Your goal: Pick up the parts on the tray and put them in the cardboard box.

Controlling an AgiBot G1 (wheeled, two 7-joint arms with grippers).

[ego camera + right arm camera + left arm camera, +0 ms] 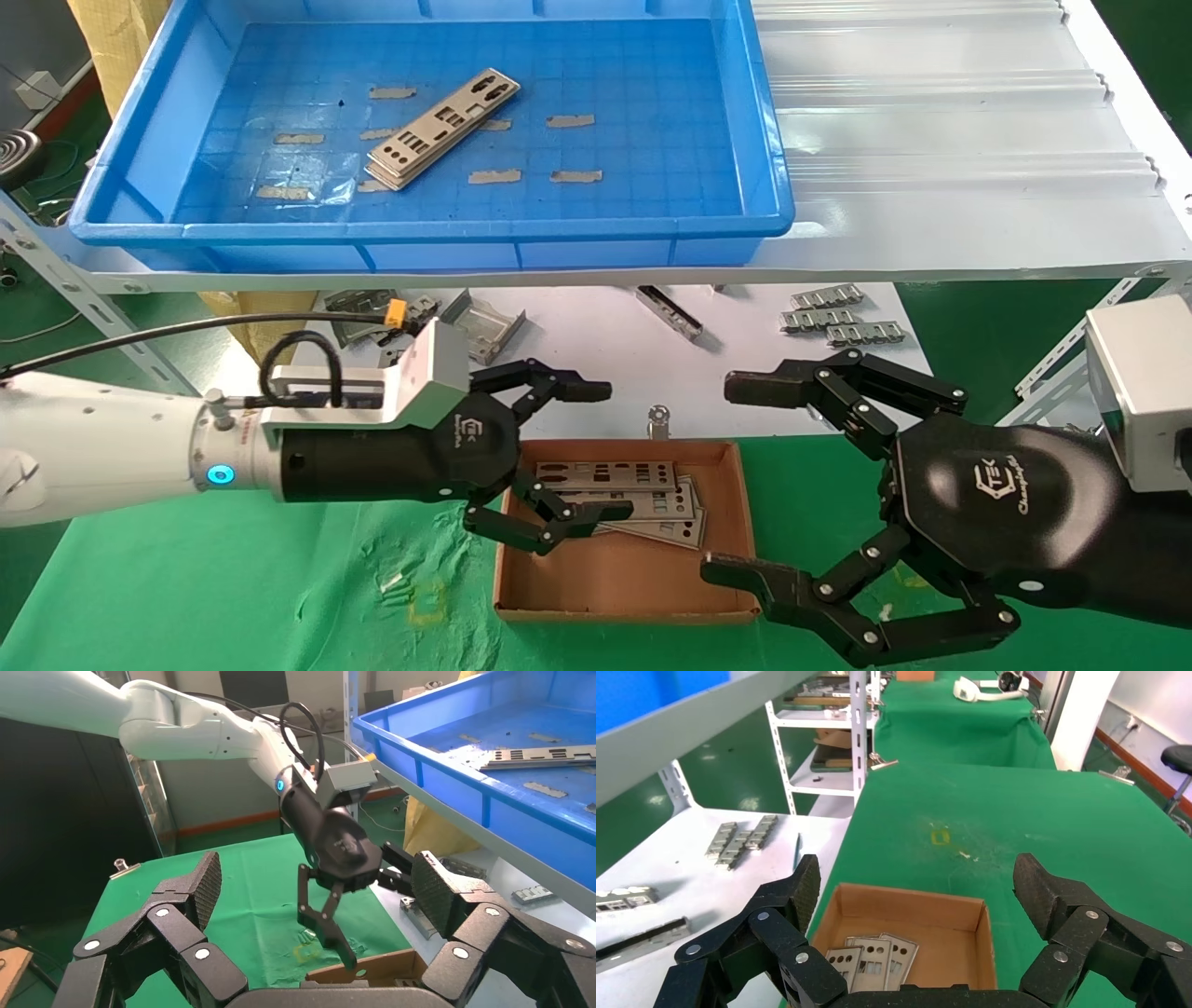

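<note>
A small stack of silver-grey punched plates lies left of centre on the floor of the blue tray on the upper shelf. The brown cardboard box sits on the green cloth below and holds several plates. They also show in the left wrist view, inside the box. My left gripper is open and empty, hanging over the left side of the box. My right gripper is open and empty, just right of the box. The right wrist view shows the left gripper above the box rim.
Bent grey brackets and small ridged strips lie on the white lower shelf behind the box. A small metal clip stands at that shelf's front edge. Tan tape bits are stuck to the tray floor. Shelf frames flank the work area.
</note>
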